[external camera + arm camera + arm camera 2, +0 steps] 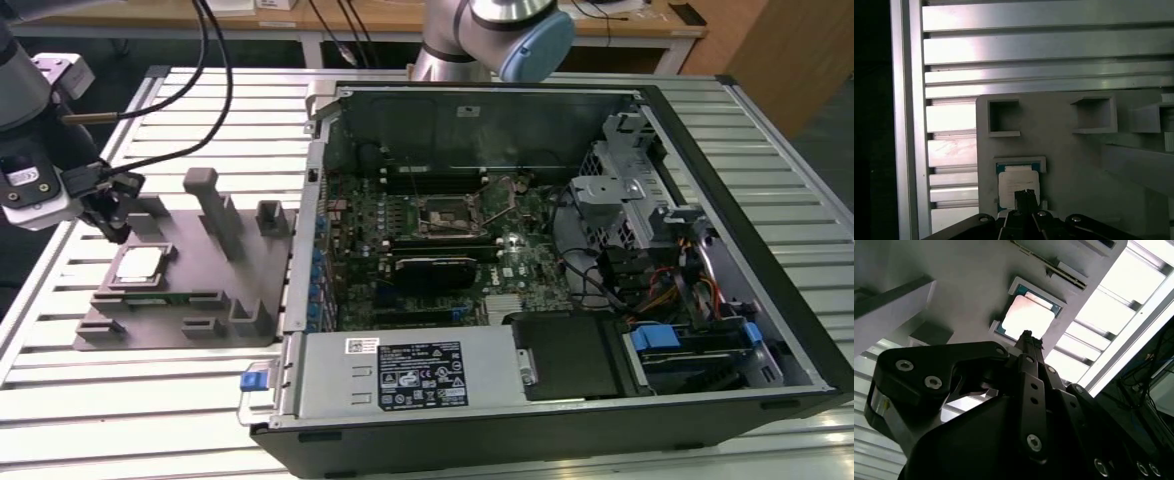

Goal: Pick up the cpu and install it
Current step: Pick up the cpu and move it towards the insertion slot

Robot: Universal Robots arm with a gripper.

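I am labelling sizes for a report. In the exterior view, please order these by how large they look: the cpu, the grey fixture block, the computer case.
1. computer case
2. grey fixture block
3. cpu
The gaps are wide, so nearness to the camera does not alter this order.

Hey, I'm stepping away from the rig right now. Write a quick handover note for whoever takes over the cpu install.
Tool: shut and empty, poised at one edge of the cpu. I can't tell whether it is touching.
Cpu: lying flat in its recess on the grey fixture block, at the exterior view's left, outside the open computer case.
Socket: on the motherboard inside the case.
Done: nothing beyond the tool being at the cpu.
Left: the cpu is not yet picked up and not yet installed.
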